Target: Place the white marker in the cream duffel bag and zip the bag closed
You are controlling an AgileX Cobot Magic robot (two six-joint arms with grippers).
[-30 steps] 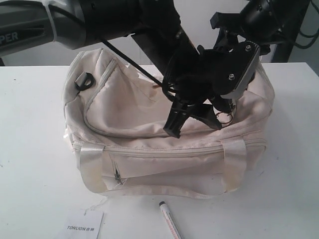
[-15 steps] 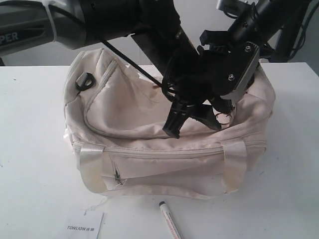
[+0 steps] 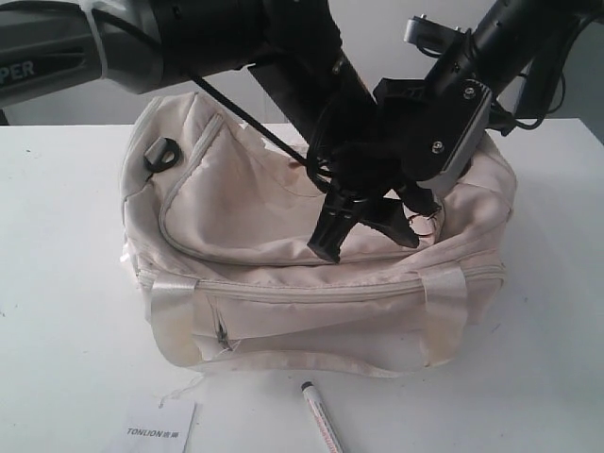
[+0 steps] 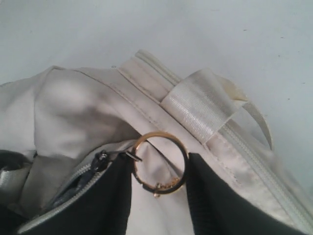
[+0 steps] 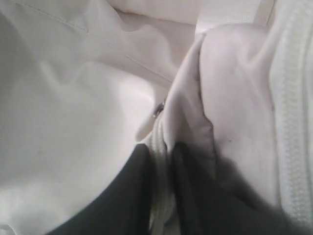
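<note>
A large, soft cream fabric duffel bag [image 3: 283,208] sits in the middle of the white surface [image 3: 66,283]. Its curved top zip [image 3: 226,250] is mostly drawn, and the left wrist view shows a narrow dark slit beside the slider. What the bag holds cannot be seen. The slim white marker [image 3: 319,420] is outside it, flat on the surface just in front of the bag's near side, dark tip toward the bag and barrel cut off by the bottom edge of the exterior view. A flat white paper tag printed TONLION [image 3: 160,431] lies near it, to the left and apart. Both arms crowd over the bag's right half. The left hand [image 3: 368,245] reaches across, its fingers [image 4: 220,205] spread, with the gold ring pull [image 4: 161,134] lying in the gap. The right hand [image 5: 161,196] has its dark fingers drawn close on a raised fold of the bag's cream cloth by the zip. Shiny satin straps [image 3: 175,311] run down the front, and a black ring [image 3: 160,154] hangs at the left end. Bare surface lies open on the bag's left and right. A pale wall [image 3: 47,113] stands behind.
</note>
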